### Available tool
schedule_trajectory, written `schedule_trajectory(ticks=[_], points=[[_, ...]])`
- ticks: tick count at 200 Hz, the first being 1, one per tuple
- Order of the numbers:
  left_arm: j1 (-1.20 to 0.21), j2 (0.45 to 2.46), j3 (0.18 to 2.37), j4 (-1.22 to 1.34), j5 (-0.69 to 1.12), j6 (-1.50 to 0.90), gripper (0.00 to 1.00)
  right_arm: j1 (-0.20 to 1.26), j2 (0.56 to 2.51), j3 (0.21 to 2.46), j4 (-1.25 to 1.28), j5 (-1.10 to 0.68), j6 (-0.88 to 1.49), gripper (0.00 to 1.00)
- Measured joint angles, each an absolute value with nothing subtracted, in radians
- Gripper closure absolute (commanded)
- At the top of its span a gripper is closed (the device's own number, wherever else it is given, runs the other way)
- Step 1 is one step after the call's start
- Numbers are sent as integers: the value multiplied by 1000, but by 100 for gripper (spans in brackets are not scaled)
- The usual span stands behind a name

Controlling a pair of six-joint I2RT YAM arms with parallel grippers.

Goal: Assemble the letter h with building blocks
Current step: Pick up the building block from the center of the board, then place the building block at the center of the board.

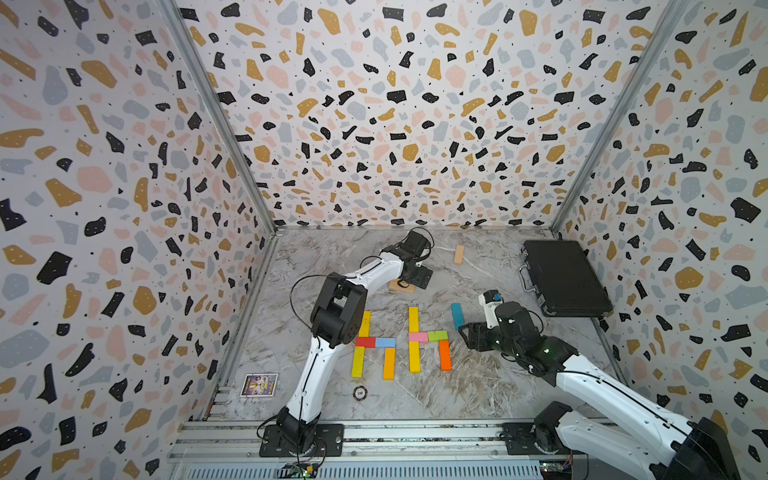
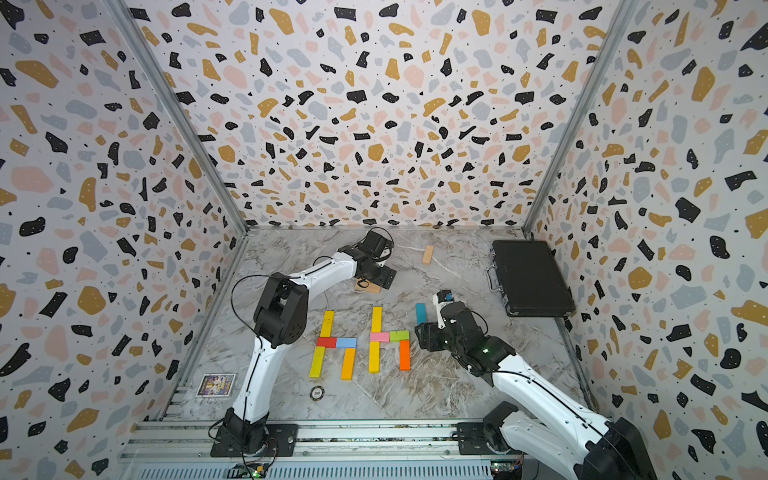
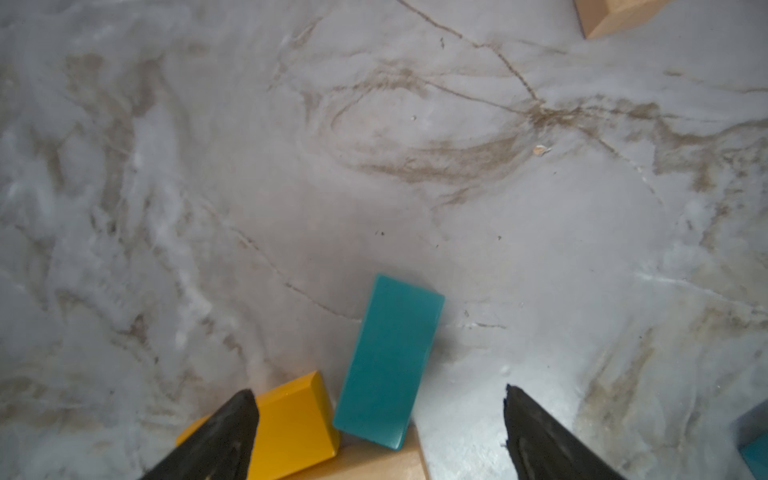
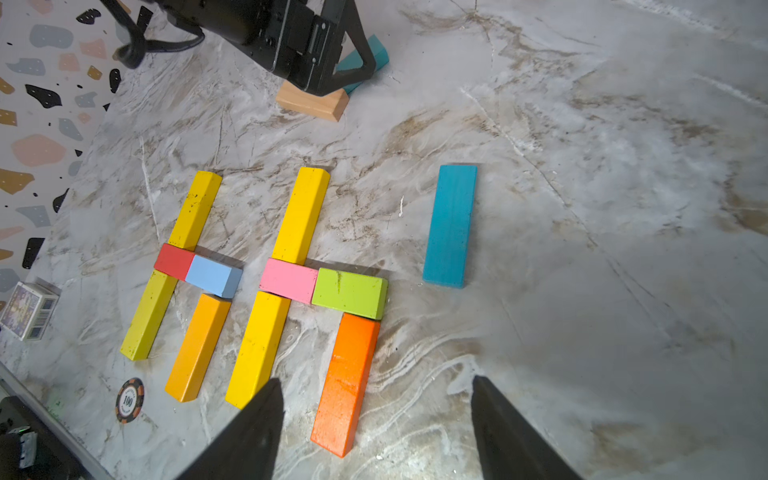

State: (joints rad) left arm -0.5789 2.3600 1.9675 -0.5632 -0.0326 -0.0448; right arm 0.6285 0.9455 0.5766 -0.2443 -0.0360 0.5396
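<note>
Left pincer (image 3: 377,397) hangs open over teal block (image 3: 388,357).

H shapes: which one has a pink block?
The h beside the teal block: its bar is a pink block and a green block. The other h has a red block and a blue block.

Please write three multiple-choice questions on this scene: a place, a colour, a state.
1. On the table, the black case lies: A) front left; B) in the centre; C) far right.
2. Beside the pink block in the crossbar lies a block that is: A) green; B) red; C) plain wood.
3. The right gripper is: A) shut on a block; B) open and empty; C) out of view.
Key: 1 C, it sits near the right wall; 2 A, the green block touches it; 3 B, its jaws stand apart, empty.
</note>
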Motion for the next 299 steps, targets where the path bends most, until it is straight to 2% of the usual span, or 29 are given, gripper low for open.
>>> schedule_trajectory(ticks=[19,47,100,121,149,164,189,221,299], points=[[-579,2393,2017,-583,-26,-29,13,628,947,577,-245,-36,539,27],[-579,2433,2072,-614,-16,-9,20,628,947,577,-246,-34,539,27],[-579,2474,2108,-657,4,19,41,628,945,577,-254,-22,539,27],[-579,2474,2108,-658,11,26,51,628,939,577,-263,-7,539,27],[-579,2474,2098,-639,23,41,71,628,931,577,-285,23,547,27],[-583,2467,2084,-613,26,43,77,628,922,577,-302,54,563,27],[-593,2451,2054,-582,26,59,82,628,889,576,-331,110,601,27],[-628,2366,1958,-543,25,64,82,628,804,543,-352,193,648,26],[-844,1856,1590,-356,8,-44,83,625,659,524,-506,345,696,24]])
